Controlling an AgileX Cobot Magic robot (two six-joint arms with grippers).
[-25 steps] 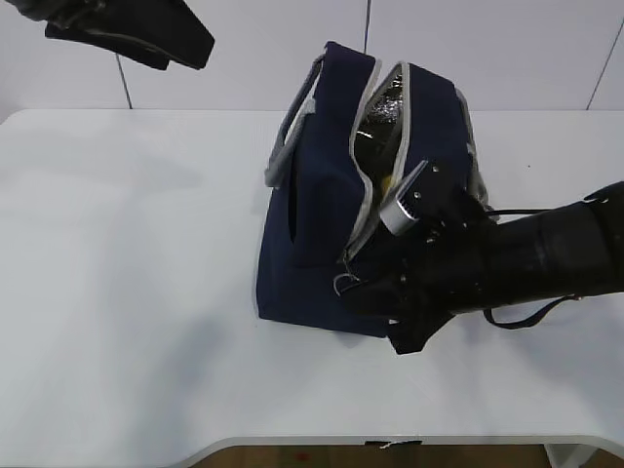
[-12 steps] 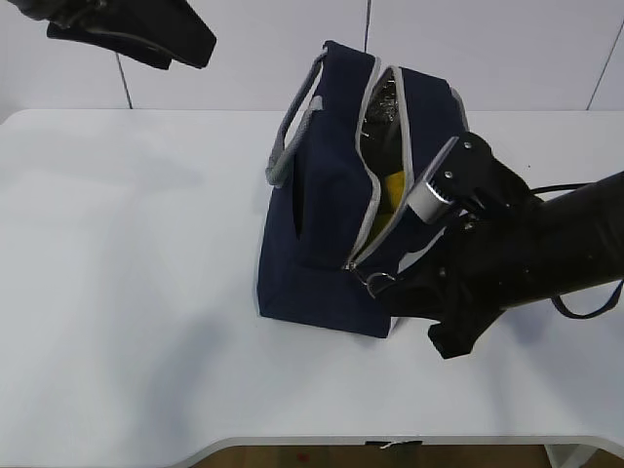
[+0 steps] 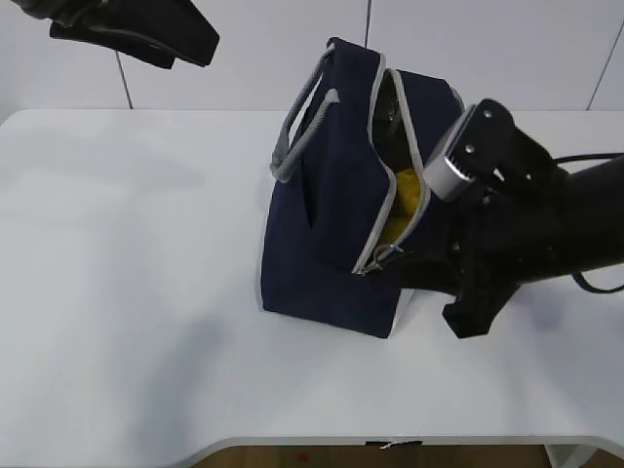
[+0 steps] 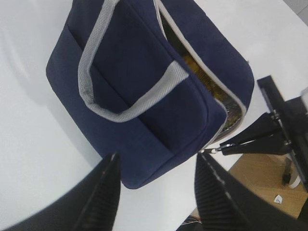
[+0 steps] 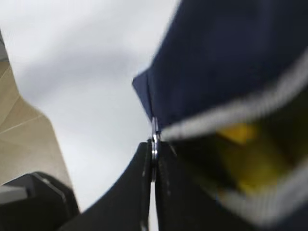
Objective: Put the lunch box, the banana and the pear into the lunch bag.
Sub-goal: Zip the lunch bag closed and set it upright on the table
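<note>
The navy lunch bag (image 3: 322, 244) stands mid-table, tipped, with its white lower corner (image 3: 409, 304) showing. My right gripper (image 3: 390, 258) is shut on the zipper's ring pull (image 5: 154, 137) at the near end of the grey zipper. Through the gap, something yellow (image 3: 408, 195) lies inside; whether it is the banana or the pear I cannot tell. The lunch box is hidden. My left gripper (image 4: 156, 166) hangs open and empty high above the bag (image 4: 144, 96), and in the exterior view it sits at the top left (image 3: 200, 44).
The white table (image 3: 127, 292) stretches left of the bag, and its front edge (image 3: 292, 444) runs along the bottom. Grey handles (image 3: 297, 136) stick up from the bag's left side. The right arm (image 3: 546, 234) lies across the table's right part.
My right gripper has drawn the ring pull to the right and slightly up. The bag has tipped with it, showing its white corner and more yellow inside. The left arm has barely moved.
</note>
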